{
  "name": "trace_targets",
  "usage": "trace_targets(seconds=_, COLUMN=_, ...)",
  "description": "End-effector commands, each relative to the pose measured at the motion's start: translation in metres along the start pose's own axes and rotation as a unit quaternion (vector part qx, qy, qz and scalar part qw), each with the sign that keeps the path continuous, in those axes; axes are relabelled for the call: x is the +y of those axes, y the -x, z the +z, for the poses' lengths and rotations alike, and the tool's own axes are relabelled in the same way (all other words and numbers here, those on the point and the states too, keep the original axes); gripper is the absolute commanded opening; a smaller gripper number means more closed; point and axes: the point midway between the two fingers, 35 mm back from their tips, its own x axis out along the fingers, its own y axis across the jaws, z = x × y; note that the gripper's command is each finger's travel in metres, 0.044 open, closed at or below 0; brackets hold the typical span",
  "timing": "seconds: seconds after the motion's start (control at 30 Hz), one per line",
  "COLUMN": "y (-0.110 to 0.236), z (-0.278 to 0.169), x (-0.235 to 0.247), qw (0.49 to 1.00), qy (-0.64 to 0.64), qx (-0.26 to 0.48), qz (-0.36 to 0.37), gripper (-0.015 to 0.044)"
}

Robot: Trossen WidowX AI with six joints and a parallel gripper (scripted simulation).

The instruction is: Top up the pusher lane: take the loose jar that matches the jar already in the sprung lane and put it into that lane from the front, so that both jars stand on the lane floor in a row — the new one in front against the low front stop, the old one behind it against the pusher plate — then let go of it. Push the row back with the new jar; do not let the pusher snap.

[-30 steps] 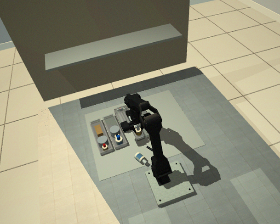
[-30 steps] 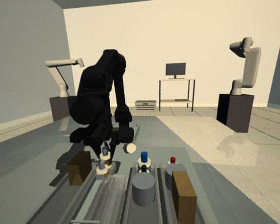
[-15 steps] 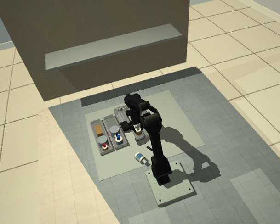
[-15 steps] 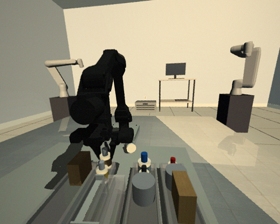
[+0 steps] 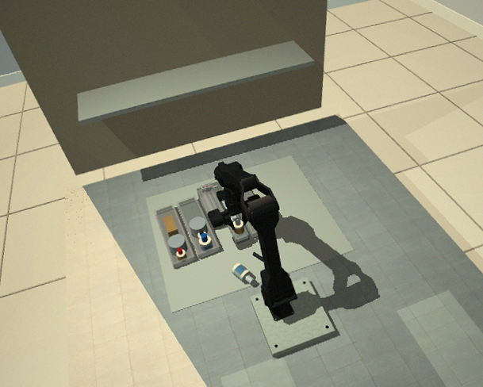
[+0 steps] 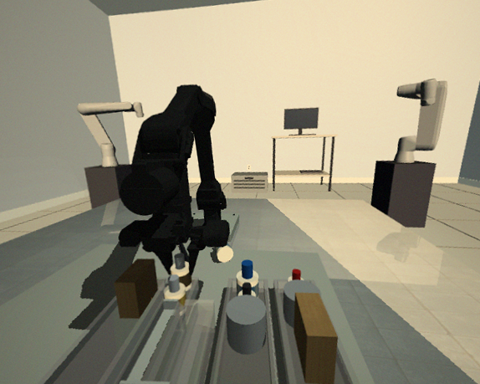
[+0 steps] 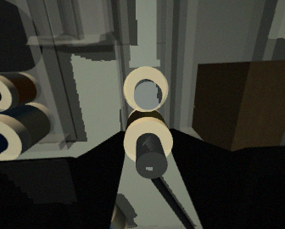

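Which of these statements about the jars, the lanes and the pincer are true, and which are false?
1. The pincer is shut on a grey-capped jar. True.
2. A second grey-capped jar stands in the lane just behind it. True.
3. The blue-labelled jar on the mat stands upright. False: it lies on its side.
4. The brown box sits inside the sprung lane. False: it stands beside it.
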Motion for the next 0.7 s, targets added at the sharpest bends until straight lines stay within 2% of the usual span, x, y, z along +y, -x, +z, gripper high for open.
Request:
trace_targets(seconds=0.0, y=-0.0013, z=0.0056, x=-0.0004, qw=1.000, qy=0.002, qx=-0.012, qz=-0.001, gripper=0.0000)
trace_targets(seconds=0.67, y=-0.0070, z=0.0051, x=-0.0004, qw=1.000, qy=0.002, qx=-0.012, qz=-0.001, gripper=0.0000)
